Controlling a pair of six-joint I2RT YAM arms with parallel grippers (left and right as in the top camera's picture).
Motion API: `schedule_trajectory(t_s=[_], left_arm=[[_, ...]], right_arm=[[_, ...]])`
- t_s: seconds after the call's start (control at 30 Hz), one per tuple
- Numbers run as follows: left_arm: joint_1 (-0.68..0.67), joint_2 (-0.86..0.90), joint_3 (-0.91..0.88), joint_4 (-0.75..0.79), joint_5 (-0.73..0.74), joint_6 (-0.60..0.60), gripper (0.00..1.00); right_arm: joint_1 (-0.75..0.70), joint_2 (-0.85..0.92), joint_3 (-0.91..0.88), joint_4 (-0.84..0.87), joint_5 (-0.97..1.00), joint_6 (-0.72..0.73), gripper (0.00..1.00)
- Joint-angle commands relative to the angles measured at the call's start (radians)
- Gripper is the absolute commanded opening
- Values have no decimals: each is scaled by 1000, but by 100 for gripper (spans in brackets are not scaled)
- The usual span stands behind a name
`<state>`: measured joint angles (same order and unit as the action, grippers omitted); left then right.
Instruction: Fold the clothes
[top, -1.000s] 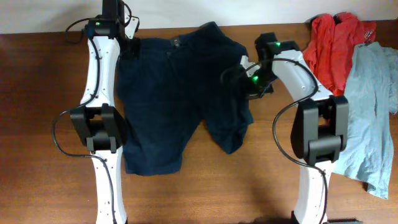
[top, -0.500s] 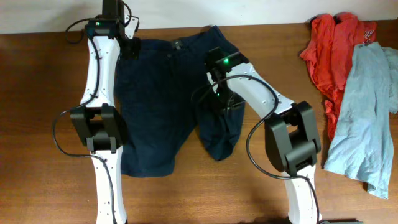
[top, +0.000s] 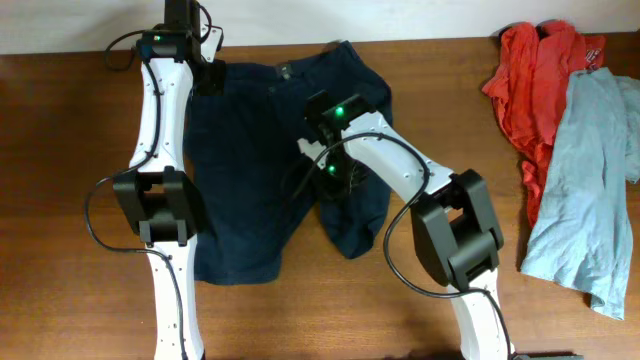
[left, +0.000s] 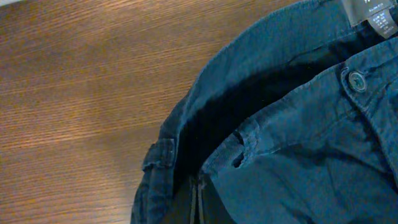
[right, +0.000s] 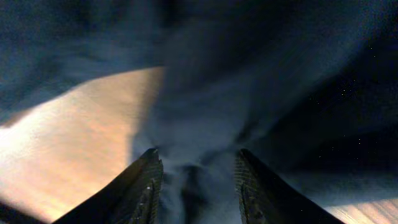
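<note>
The clothes, dark navy shorts (top: 250, 170), lie flat on the table with the waistband at the far edge. The right leg is bunched inward toward the middle. My left gripper (top: 208, 78) sits at the waistband's far-left corner. In the left wrist view it (left: 196, 205) is shut, with the waistband cloth (left: 298, 155) pinched at its tips. My right gripper (top: 330, 180) hovers over the middle of the shorts. In the right wrist view it (right: 198, 163) stands open, with a ridge of navy cloth (right: 249, 74) lying loosely between the two fingers.
A red garment (top: 535, 75) and a pale blue-grey shirt (top: 585, 180) lie at the table's right end. Bare wood table (top: 60, 200) shows to the left of the shorts and along the near edge.
My right arm swung left from the shorts' right edge to their middle, dragging the right leg inward. Its jaws went from shut to open. The left arm stayed put.
</note>
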<state>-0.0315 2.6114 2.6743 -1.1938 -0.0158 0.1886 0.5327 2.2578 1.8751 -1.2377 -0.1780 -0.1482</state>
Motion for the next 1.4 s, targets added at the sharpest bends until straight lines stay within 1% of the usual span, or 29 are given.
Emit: schedule_trajectory(t_s=[0.0,0.2,0.33,0.37,0.4,0.5,0.6,0.7,0.83,0.97,1.37], left_arm=[[1,10,18,-5,-6,-17,0],[1,10,18,-5,-6,-17,0],[1,10,18,-5,-6,-17,0],[1,10,18,-5,-6,-17,0],[1,10,18,-6,-6,-17,0],[1,10,18,-12,-7,-16,0],[1,10,18,-16,-7,-16,0],[1,10,18,-15,-7,-16,0],[1,10,18,-15,-7,-16,0],[1,10,18,-15,-7,-16,0],[1,10,18,-16,-7,-16,0]], right_arm=[[4,-31,10,-6,-141,-89,43],[-4,-38,66,-16,-151,-77,43],[-55,-69,125,-22,-148,23,44],[-85,-85,142,-22,-148,85,44],[-98,-93,146,-23,-148,109,44],[-189,-130,151,-25,-152,248,45],[-285,-137,149,-56,-156,315,45],[-365,-136,98,-90,-178,310,45],[-402,-136,10,-77,-194,285,45],[-401,-136,-80,4,-274,241,45],[-387,-135,-301,282,-355,261,43]])
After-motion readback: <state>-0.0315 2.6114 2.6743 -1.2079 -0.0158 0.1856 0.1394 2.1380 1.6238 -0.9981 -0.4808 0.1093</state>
